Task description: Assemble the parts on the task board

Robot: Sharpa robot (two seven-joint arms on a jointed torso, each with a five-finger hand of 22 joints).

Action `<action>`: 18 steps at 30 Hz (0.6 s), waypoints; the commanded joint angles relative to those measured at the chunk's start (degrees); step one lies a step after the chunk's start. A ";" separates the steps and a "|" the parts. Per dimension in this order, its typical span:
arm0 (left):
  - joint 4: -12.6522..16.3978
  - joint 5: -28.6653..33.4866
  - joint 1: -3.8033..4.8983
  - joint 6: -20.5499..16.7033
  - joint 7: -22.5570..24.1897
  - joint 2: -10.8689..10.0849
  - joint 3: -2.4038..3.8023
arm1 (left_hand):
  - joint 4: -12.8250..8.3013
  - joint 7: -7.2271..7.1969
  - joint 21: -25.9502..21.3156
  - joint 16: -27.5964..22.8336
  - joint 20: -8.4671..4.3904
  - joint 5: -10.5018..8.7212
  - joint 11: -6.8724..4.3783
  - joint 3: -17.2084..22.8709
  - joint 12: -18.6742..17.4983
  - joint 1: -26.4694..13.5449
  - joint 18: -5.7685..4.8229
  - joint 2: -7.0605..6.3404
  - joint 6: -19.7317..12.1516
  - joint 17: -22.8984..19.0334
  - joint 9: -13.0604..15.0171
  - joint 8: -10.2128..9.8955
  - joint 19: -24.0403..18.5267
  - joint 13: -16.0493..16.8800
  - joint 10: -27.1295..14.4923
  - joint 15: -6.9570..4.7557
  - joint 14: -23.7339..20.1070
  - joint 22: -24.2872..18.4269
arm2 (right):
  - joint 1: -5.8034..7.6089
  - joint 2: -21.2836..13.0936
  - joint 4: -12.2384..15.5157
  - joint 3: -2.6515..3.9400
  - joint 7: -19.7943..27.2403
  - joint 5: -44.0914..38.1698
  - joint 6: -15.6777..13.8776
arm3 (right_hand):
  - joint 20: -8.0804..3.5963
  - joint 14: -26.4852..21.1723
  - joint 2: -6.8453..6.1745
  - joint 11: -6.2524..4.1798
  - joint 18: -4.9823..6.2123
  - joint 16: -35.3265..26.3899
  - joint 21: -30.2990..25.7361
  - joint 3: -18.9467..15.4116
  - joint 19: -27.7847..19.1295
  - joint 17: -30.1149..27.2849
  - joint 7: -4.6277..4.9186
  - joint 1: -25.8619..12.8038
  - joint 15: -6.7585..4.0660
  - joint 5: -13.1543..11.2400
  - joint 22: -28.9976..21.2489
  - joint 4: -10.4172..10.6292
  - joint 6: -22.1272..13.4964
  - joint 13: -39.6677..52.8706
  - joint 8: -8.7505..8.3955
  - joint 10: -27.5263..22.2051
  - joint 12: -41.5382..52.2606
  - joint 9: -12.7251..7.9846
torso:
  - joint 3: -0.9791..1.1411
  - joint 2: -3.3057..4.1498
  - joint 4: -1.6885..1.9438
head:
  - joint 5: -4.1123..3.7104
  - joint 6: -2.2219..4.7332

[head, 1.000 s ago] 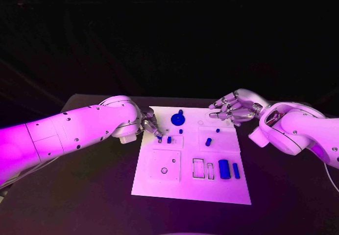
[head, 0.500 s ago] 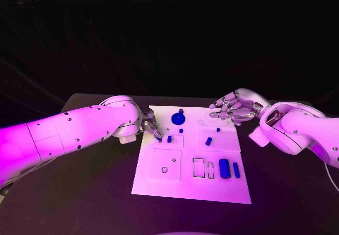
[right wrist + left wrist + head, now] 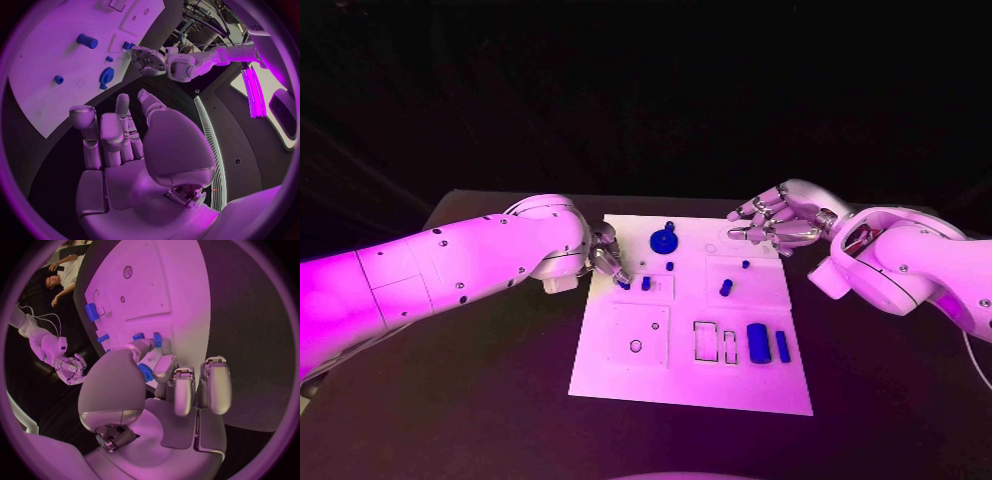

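Observation:
The white task board (image 3: pixel 689 385) lies in the middle of the black table. My left hand (image 3: pixel 607 258) is at the board's left edge, fingertips down by two small blue pegs (image 3: pixel 645 284). In the left wrist view it pinches a small blue part (image 3: pixel 145 373) between thumb and finger. My right hand (image 3: pixel 776 222) hovers over the board's far right corner, fingers loosely bent and holding nothing (image 3: pixel 119 140). On the board are a round blue wheel (image 3: pixel 661 241), a short blue cylinder (image 3: pixel 726 289), a blue block (image 3: pixel 757 344) and a slim blue bar (image 3: pixel 782 348).
Two empty rectangular slots (image 3: pixel 705 343) lie left of the blue block, and a small round hole (image 3: pixel 635 348) is in the near left panel. Bare black table (image 3: pixel 473 400) surrounds the board on all sides.

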 commanded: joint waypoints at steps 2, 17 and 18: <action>-0.07 -0.49 -0.38 2.81 -1.09 0.12 -0.23 | -8.37 -0.21 0.06 0.14 -0.15 0.38 -0.17 8.07 -0.30 0.26 -1.02 0.23 0.38 15.10 -0.01 -0.16 3.53 -0.11 0.31 0.06 5.92 10.71 | -0.06 0.01 0.06 -0.01 0.23 -0.41 0.80 | -0.01 -0.19 0.50 0.00 1.06 -0.36 -0.24 -0.21 -0.23 0.05 0.08 0.14 0.01 0.33 -0.07 0.02 -0.38 -0.08 0.22 -0.39 0.34 0.09 | 0.01 0.01 -0.03 | 0.00 -0.05; -0.79 0.76 -0.42 2.53 -1.78 1.25 -0.26 | -4.85 -2.03 0.25 0.14 -0.54 0.26 -1.29 2.79 1.15 -4.70 -1.08 1.43 2.13 15.10 -0.32 -0.82 3.64 1.89 1.79 -0.76 5.92 11.00 | -0.06 0.06 0.07 -0.01 0.25 -0.40 0.81 | -0.01 -0.19 0.50 0.00 1.06 -0.36 -0.24 -0.21 -0.23 0.05 0.08 0.14 0.01 0.33 -0.07 0.02 -0.38 -0.08 0.22 -0.39 0.34 0.09 | -0.02 0.03 -0.03 | -0.05 -0.19; -0.93 0.79 -0.42 2.59 -1.84 1.36 -0.26 | -4.57 -2.07 0.24 0.14 -0.66 0.24 -1.37 1.97 1.18 -4.94 -1.08 1.57 2.33 15.10 -0.40 -0.96 3.64 1.99 1.80 -0.85 5.92 11.02 | -0.06 0.07 0.06 -0.01 0.25 -0.40 0.80 | -0.01 -0.19 0.50 0.00 1.06 -0.36 -0.24 -0.21 -0.23 0.05 0.08 0.14 0.01 0.33 -0.07 0.02 -0.38 -0.08 0.22 -0.39 0.34 0.09 | -0.02 0.03 -0.04 | -0.06 -0.20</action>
